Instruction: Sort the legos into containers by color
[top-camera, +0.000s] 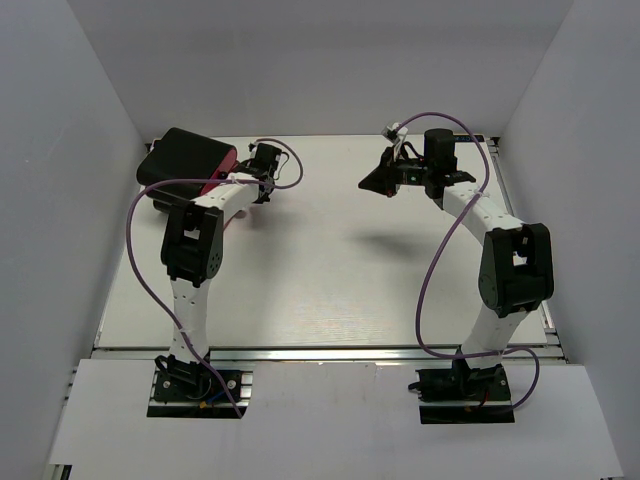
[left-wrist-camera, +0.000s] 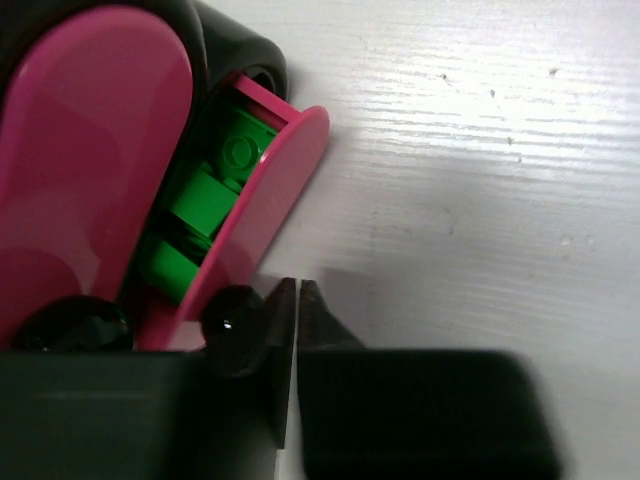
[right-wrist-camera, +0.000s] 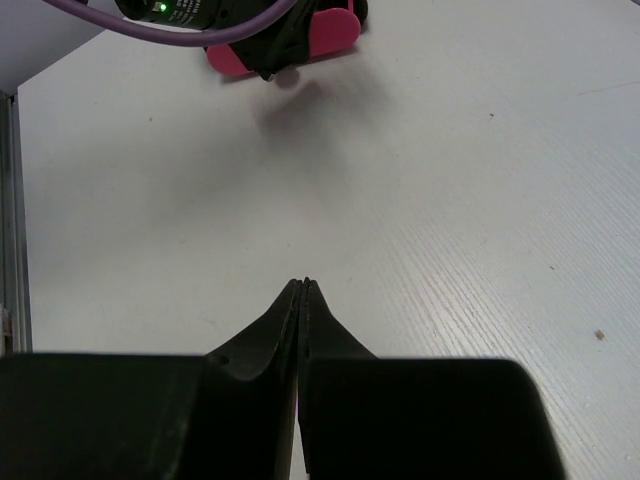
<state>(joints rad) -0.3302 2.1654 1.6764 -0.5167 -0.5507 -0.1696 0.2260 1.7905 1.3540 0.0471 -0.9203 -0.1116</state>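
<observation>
The containers are magenta-pink drawers in a black cabinet (top-camera: 185, 155) at the table's far left. In the left wrist view the lower drawer (left-wrist-camera: 275, 190) stands partly pulled out, with several green legos (left-wrist-camera: 215, 190) lying inside. The upper drawer front (left-wrist-camera: 90, 160) hides whatever is in it. My left gripper (left-wrist-camera: 298, 285) is shut, with only a thin slit between the fingers and nothing in it. The lower drawer's black knob (left-wrist-camera: 235, 325) sits just outside its left finger. My right gripper (right-wrist-camera: 304, 283) is shut and empty above bare table, far from the drawers (right-wrist-camera: 330, 30).
A second black knob (left-wrist-camera: 70, 325) shows on the upper drawer. The left arm's purple cable (right-wrist-camera: 180, 35) loops in front of the cabinet. White walls close in the table on the left, back and right. No loose bricks show on the table.
</observation>
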